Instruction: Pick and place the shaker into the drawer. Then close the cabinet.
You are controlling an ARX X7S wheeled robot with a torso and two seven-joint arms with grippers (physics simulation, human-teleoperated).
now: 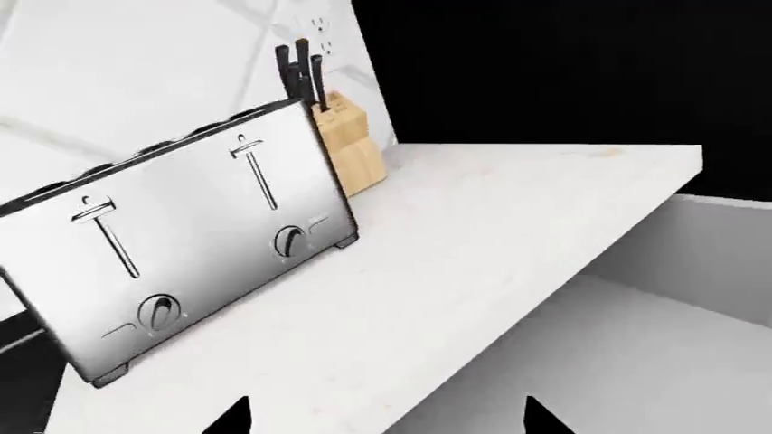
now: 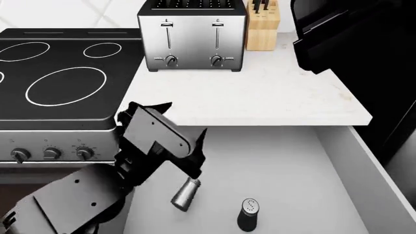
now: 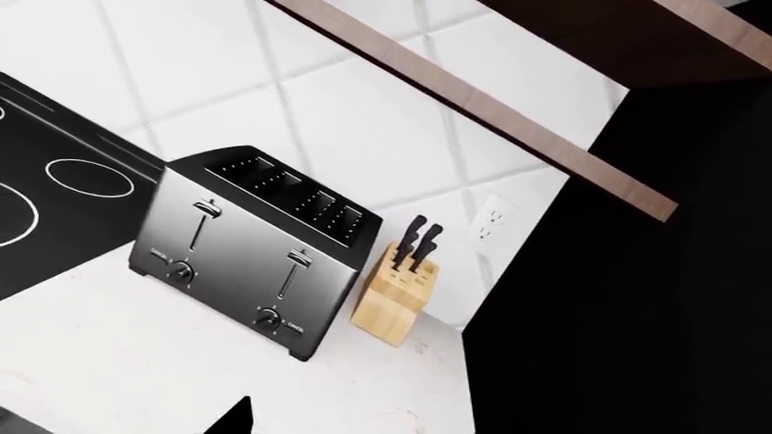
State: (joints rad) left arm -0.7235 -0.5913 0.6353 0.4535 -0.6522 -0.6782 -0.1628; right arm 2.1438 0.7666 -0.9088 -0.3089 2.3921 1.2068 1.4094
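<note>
The shaker (image 2: 249,213), dark with a rounded silver top, stands upright on the drawer floor near the front. The drawer (image 2: 293,161) is pulled out wide below the white counter (image 2: 260,92); its pale inside also shows in the left wrist view (image 1: 627,362). My left gripper (image 2: 185,117) hovers over the drawer's back left, at the counter edge, up and left of the shaker. It is open and empty (image 1: 386,421). In the right wrist view my right gripper (image 3: 386,423) shows two dark fingertips (image 3: 235,418) set wide, nothing held, high over the counter.
A steel toaster (image 2: 192,41) and a knife block (image 2: 262,27) stand at the counter's back. The black stove (image 2: 65,78) is to the left. My right arm (image 2: 338,34) looms dark at the upper right. A tilted silver-grey cylinder (image 2: 185,194) sits under my left wrist.
</note>
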